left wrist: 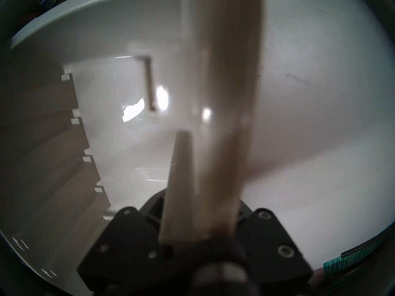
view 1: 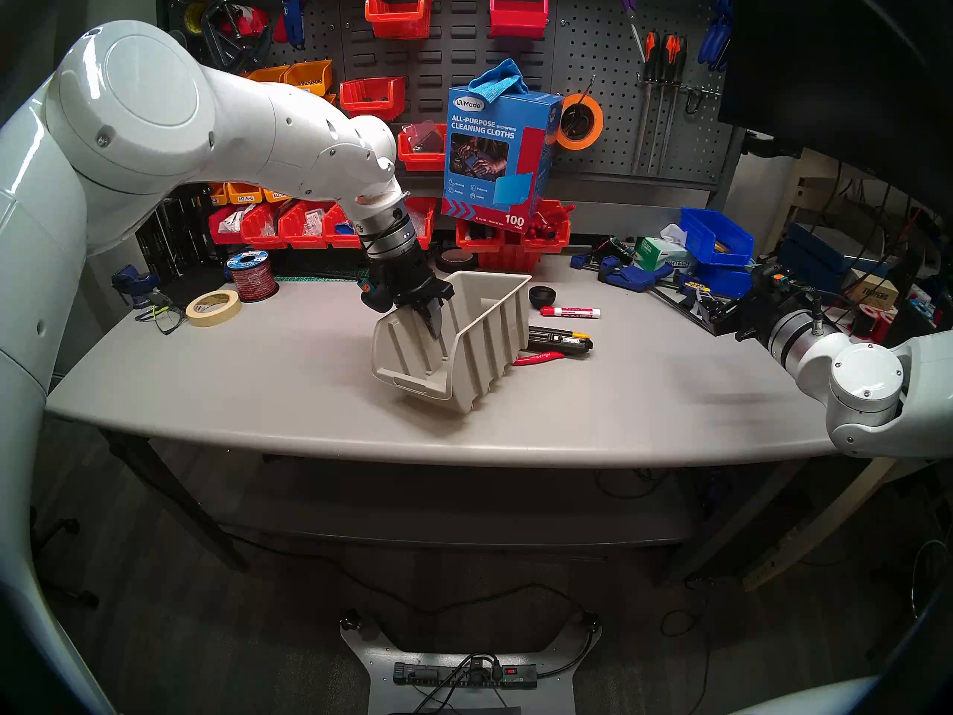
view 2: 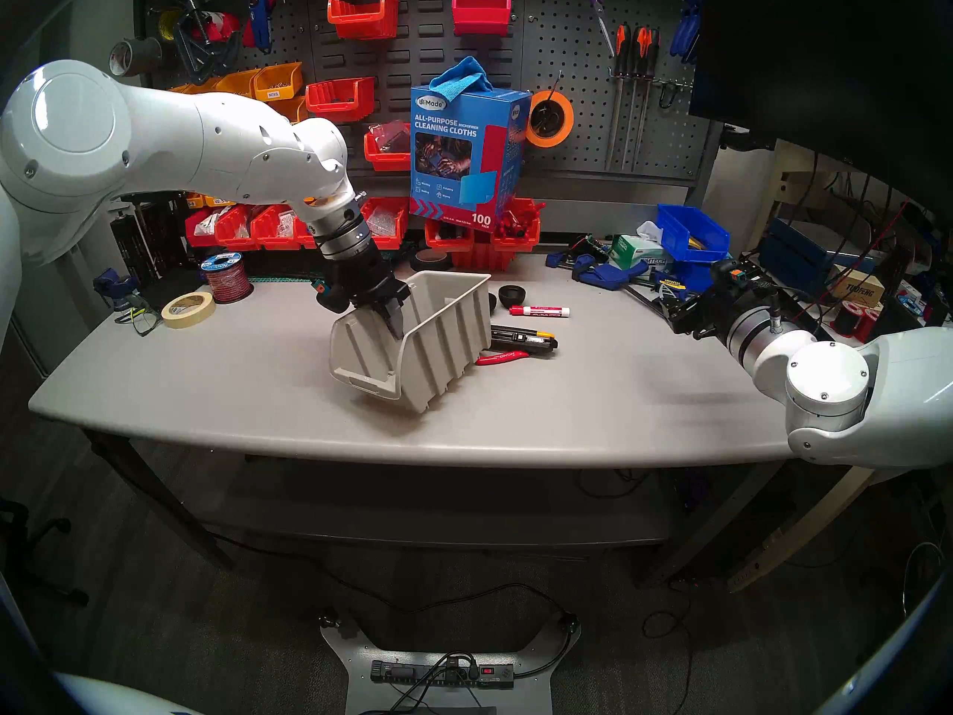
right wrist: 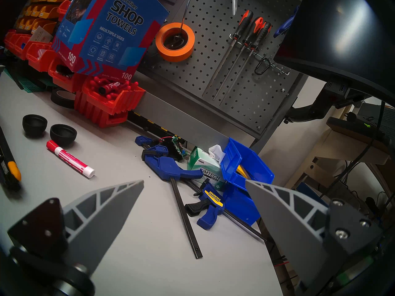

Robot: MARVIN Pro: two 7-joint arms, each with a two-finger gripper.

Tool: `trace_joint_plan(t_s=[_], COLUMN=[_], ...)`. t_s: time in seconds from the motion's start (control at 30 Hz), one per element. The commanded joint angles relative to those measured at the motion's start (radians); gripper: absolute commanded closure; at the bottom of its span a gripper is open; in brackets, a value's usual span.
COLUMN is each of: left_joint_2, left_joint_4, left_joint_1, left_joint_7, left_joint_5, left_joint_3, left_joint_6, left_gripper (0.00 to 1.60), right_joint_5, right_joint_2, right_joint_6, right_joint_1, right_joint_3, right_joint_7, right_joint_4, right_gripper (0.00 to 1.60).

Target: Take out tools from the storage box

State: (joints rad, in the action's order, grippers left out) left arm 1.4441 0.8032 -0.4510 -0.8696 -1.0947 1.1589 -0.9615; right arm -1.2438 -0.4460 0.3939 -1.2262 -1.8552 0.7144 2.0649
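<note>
The beige storage box (view 1: 479, 337) sits mid-table, looks tilted, and nothing shows inside it. My left gripper (view 1: 432, 321) reaches down over its left side wall and is shut on that wall, which runs blurred between the fingers in the left wrist view (left wrist: 222, 118). Right of the box lie the tools: two black cups (right wrist: 34, 123) (right wrist: 63, 134), a red-capped marker (view 1: 570, 313), a long black tool with yellow marks (view 1: 559, 340) and a slim red-handled tool (view 1: 539, 358). My right gripper (right wrist: 194, 182) hangs open over the table's right end, holding nothing.
Blue bar clamps (right wrist: 171, 167), a tissue box (right wrist: 205, 167) and blue bins (right wrist: 245, 167) crowd the back right. Red bins (view 1: 495, 239) and a cleaning-cloth box (view 1: 495, 151) line the back. A masking tape roll (view 1: 213, 308) and wire spool (view 1: 251, 275) sit at the left.
</note>
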Motion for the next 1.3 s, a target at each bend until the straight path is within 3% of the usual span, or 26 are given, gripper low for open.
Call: trace_joint_plan(t_s=[0.0,0.4,0.8,1.27], left_joint_2=[-0.004,-0.007,-0.056,-0.14], left_joint_4=[-0.01,-0.116,-0.203,-0.284], left_joint_1=[0.001,-0.051,-0.072,-0.017], left_joint_7=[-0.081,-0.078,-0.073,-0.03], left_joint_5=[-0.003,0.041,0.073,0.063], left_joint_3=[0.026,-0.009,-0.039,0.022], left_joint_6=[0.002,0.002,0.002,0.002], left_gripper=[1.6,1.6,1.6,1.6], right_joint_5=[-0.001,-0.002,-0.003,-0.004], right_joint_2=[0.0,-0.002,-0.003,-0.004], right_joint_6=[0.002,0.003,0.004,0.005], right_joint_1=[-0.006,-0.005,-0.005,-0.004], right_joint_3=[0.007,0.006,0.006,0.006], right_joint_7=[0.003,0.003,0.003,0.004], right_joint_4=[-0.003,-0.002,-0.002,-0.002], right_gripper=[0.0,0.0,0.0,0.0])
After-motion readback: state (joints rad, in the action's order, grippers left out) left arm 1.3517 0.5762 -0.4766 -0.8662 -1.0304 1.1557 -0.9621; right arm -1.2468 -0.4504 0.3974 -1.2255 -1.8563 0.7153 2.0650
